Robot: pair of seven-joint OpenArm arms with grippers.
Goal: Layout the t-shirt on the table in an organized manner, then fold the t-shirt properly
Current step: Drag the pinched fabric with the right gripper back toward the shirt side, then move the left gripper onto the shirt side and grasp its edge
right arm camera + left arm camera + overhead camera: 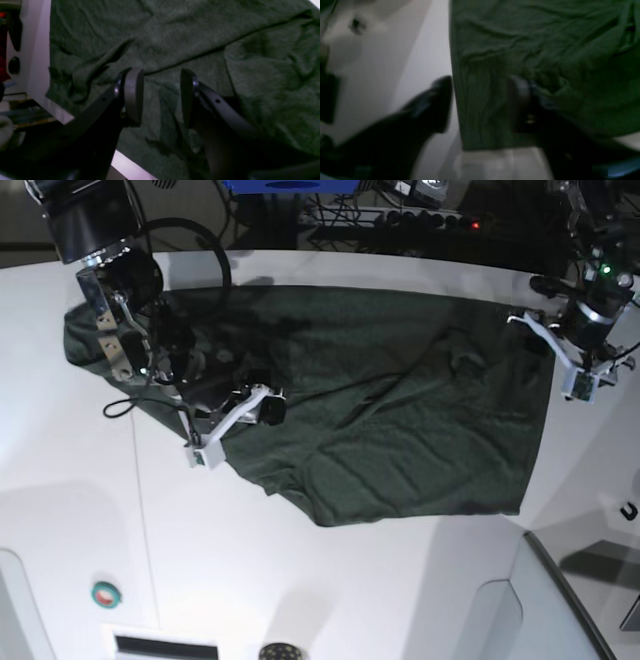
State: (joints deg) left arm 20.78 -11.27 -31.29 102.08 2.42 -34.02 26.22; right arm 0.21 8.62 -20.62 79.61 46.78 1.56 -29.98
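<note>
The dark green t-shirt (pixel 390 420) lies spread and wrinkled across the white table (pixel 300 580), with a bunched sleeve at the far left. My right gripper (pixel 236 426) is open over the shirt's left part. In the right wrist view, its fingers (pixel 133 96) stand apart just above a fold of the shirt (pixel 175 37), holding nothing. My left gripper (pixel 563 357) is open at the shirt's right edge. In the blurred left wrist view, the left gripper (pixel 481 86) straddles the shirt's (pixel 532 45) straight edge, one finger over the table (pixel 430 50) and one over cloth.
A green button (pixel 106 593), a round knob (pixel 277 652) and a slot (pixel 165 647) sit near the table's front edge. A thin dark seam (pixel 140 510) runs down the left. A raised grey panel (pixel 565 600) is at the front right. Cables and equipment line the back.
</note>
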